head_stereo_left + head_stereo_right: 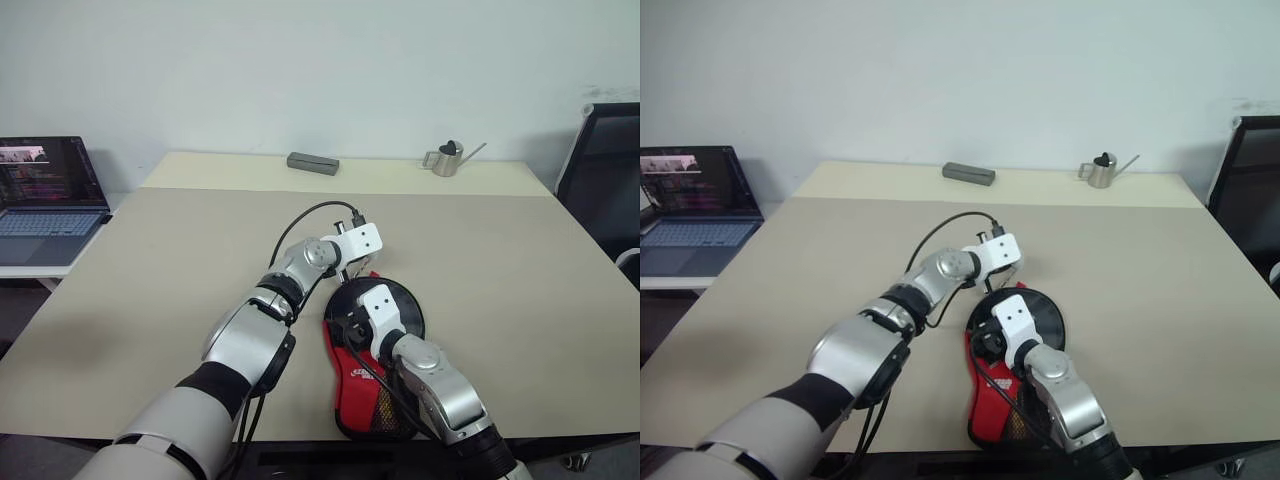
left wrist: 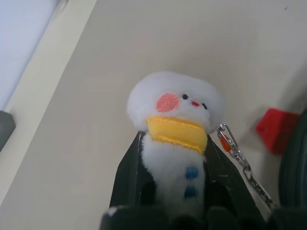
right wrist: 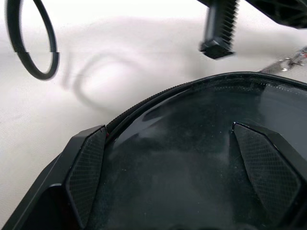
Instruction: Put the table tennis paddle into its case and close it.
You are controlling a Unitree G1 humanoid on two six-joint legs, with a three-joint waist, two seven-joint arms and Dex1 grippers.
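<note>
Your case (image 1: 372, 350) lies flat near the table's (image 1: 500, 260) front edge: soft fabric, paddle-shaped, round black upper part, red lower part with a white logo and a mesh pocket toward the near end. In the right wrist view the case shows its smooth, dusty black cover inside its ribbed zip rim.

Your left gripper (image 2: 175, 191) is clamped on the white fluffy charm (image 2: 175, 110), a plush figure with a pink cheek, yellow scarf and blue buttons; a metal clip and chain (image 2: 237, 155) hang from it toward the case. The black fingers (image 2: 127, 177) press its body from both sides.

Your right gripper (image 3: 182, 167) stands wide, its textured pads (image 3: 86, 167) spread over the case's cover; you can't tell whether they touch it.

Farther off: a flat grey box (image 1: 313, 162) and a small metal watering can (image 1: 446, 158) at the far edge, and a laptop (image 1: 50, 195) on a side desk to the left.
</note>
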